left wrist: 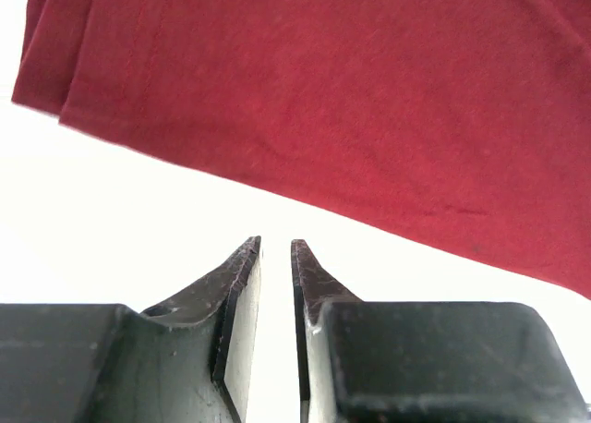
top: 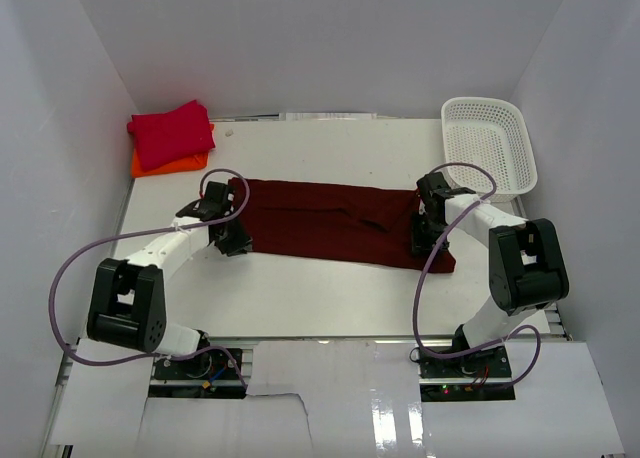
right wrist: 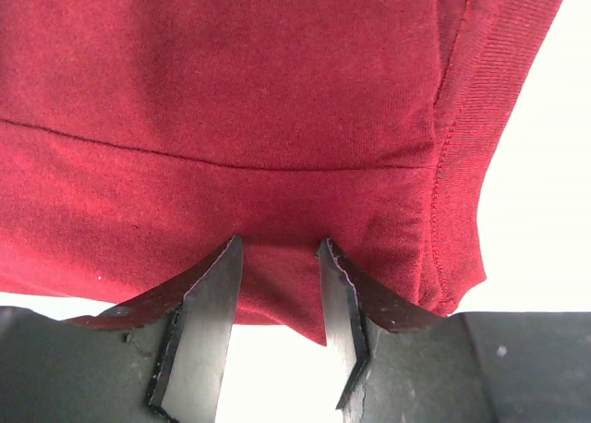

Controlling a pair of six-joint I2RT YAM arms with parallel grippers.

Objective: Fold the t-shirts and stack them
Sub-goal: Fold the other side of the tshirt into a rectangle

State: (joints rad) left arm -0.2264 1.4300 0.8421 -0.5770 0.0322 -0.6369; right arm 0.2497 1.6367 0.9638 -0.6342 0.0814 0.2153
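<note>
The dark maroon t-shirt lies across the table's middle, folded into a long strip. My left gripper is at the strip's left end, just off its near edge. In the left wrist view this gripper has its jaws almost together with only a slim gap, holds nothing, and is over bare table, with the shirt ahead. My right gripper is at the strip's right end. In the right wrist view this gripper has the shirt's near edge between its jaws. The crimson t-shirt lies folded on the orange t-shirt at the back left.
A white mesh basket stands at the back right, close behind my right arm. White walls enclose the table on the left, right and back. Purple cables loop beside both arms.
</note>
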